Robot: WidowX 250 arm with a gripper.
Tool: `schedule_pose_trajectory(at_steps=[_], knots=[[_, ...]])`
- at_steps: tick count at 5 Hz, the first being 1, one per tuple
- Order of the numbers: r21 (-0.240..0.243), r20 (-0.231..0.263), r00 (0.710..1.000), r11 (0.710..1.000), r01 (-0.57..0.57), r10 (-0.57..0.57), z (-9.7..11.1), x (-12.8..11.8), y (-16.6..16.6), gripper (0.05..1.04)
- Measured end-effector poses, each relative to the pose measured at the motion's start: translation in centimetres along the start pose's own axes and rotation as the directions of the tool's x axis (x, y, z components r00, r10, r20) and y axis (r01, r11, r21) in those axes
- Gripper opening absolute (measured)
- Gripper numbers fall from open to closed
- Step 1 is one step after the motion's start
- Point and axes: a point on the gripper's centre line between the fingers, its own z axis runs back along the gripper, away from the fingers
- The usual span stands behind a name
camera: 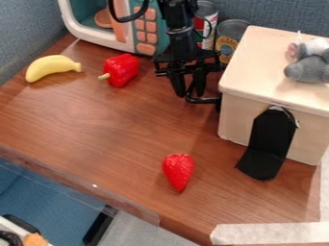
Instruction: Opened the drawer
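Sitting beside pincer (pixel 189 93) — pale wooden box (pixel 240 113), toward view's right edge.

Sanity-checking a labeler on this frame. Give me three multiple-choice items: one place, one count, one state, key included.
1. Where is the toy relative to the box?
A) under it
B) in front of it
C) on top of it

2. How many cans stand at the back?
A) one
B) two
C) four

3. State of the strawberry?
A) lying loose on the table
B) held by the end effector
C) cut in half

Key:
1 C: it sits on the box's lid.
2 B: they stand side by side near the wall.
3 A: it lies whole, well away from the end effector.
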Motion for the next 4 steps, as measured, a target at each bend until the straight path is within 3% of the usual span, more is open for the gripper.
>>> schedule_pose_trajectory(at_steps=[1,4], knots=[[0.010,0.016,1.000,1.000,-0.009,0.009,0.4,0.2,0.9,0.205],[0.012,0.016,0.999,0.999,-0.045,0.045,0.8,0.5,2.9,0.169]])
